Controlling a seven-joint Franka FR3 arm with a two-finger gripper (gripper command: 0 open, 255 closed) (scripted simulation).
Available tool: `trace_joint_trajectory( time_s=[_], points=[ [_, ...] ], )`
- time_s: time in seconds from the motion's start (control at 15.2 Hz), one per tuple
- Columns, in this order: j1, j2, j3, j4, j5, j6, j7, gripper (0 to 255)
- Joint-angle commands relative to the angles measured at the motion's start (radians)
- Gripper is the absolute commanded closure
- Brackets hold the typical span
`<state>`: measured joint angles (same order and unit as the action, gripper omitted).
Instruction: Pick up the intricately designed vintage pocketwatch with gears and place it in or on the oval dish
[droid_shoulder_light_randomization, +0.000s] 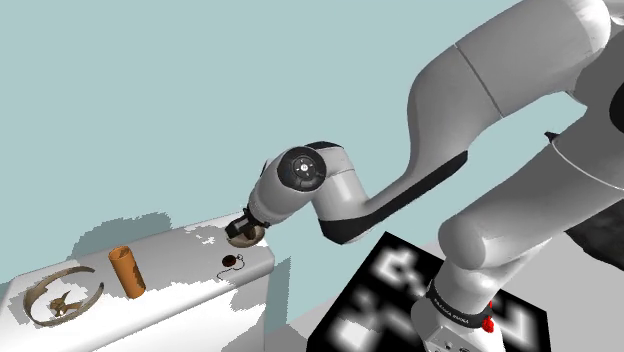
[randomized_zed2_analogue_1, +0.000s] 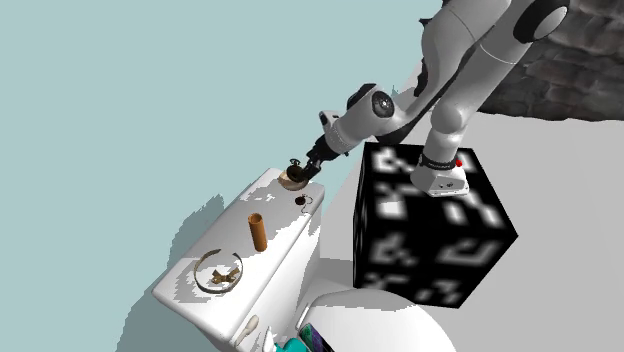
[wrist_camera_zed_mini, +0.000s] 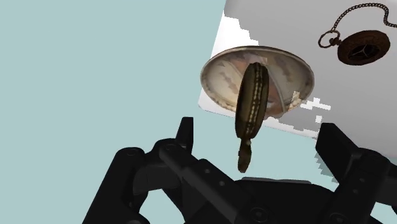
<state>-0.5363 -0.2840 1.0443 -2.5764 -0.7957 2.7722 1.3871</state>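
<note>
— Where was the dark bronze pocketwatch (wrist_camera_zed_mini: 252, 102)?

— Edge-on, between the two black fingers (wrist_camera_zed_mini: 184, 137) of the tool (wrist_camera_zed_mini: 258, 127), its stem pointing back toward the tool's palm. Neither finger touched it.

— So the tool had nothing in its grasp?

— Nothing. The fingers stood wide apart, one on either side of the watch.

— And past the watch?

— The pale oval dish with a brownish rim (wrist_camera_zed_mini: 219, 79) lay directly behind it. Whether the watch touched the dish, I could not tell. The dish sat at the corner of the white bench (wrist_camera_zed_mini: 286, 25). In the shoulder view the tool (droid_shoulder_light_randomization: 243, 222) hung just over the dish (droid_shoulder_light_randomization: 245, 236).

— Anything else on the bench?

— A second brown pocketwatch on a chain (wrist_camera_zed_mini: 364, 48) lay flat near the dish. Farther along were an orange-brown cylinder (droid_shoulder_light_randomization: 127, 270) and a brownish ring-shaped piece (droid_shoulder_light_randomization: 62, 295).
</note>
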Motion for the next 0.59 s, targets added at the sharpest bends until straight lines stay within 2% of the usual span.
trace_joint_trajectory(
  time_s=[0.0,0.07,0.53],
  points=[
    [0.153,-0.069,-0.111,-0.031,0.149,-0.026,-0.104,0],
    [0.212,-0.096,-0.152,-0.040,0.198,-0.045,-0.140,0],
    [0.213,-0.095,-0.153,-0.040,0.196,-0.045,-0.139,0]
  ],
)
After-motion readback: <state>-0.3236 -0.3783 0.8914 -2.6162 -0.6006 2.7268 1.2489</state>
